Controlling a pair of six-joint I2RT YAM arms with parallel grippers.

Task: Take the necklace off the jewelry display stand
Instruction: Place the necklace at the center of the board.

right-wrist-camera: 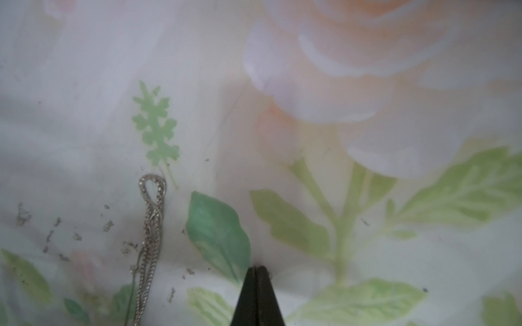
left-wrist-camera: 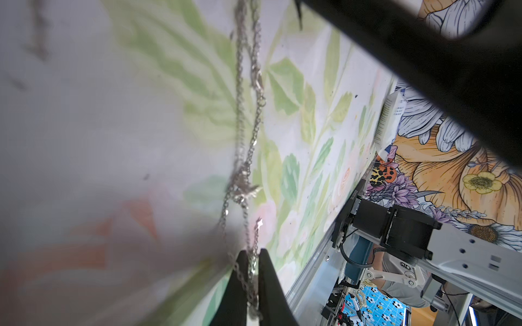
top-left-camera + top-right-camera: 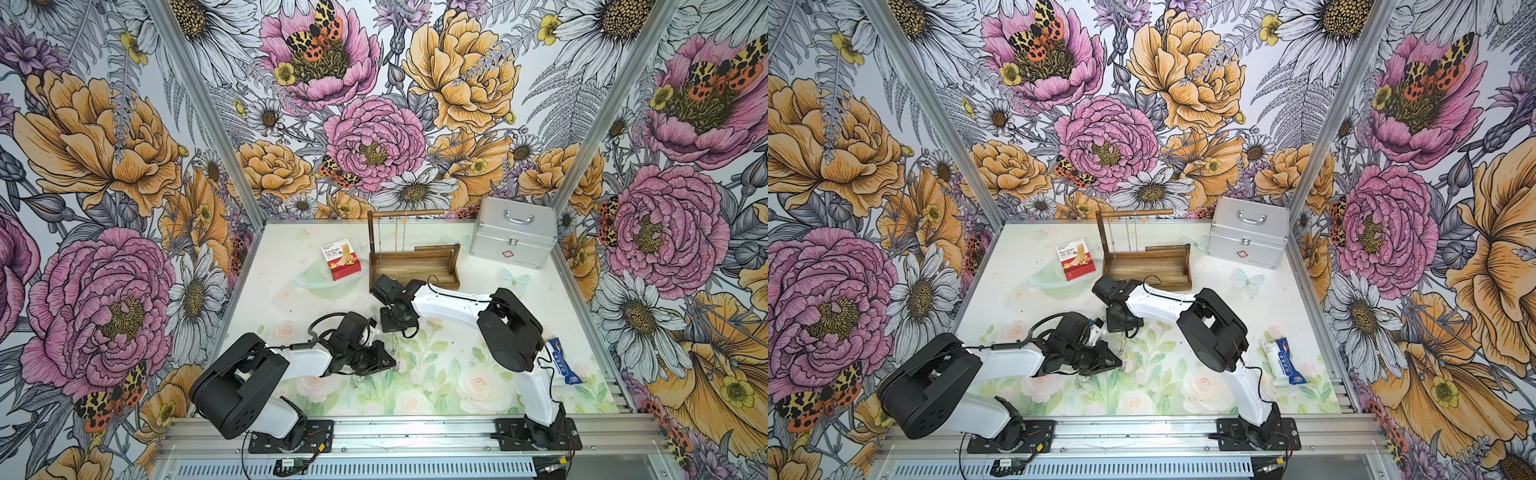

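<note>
The flowery wallpaper fills most of the shot. At the back right there's a silver case, and beside it the jewelry display stand stands upright with a couple of thin chains on its top rod. The left pincer has its fingers nearly together, with chain pinched in the slim gap. The right pincer is squeezed closed on nothing, tip down at the desk. The necklace is off the stand, strung out on the desk well in front of it, its looped end just beside the right pincer.
</note>
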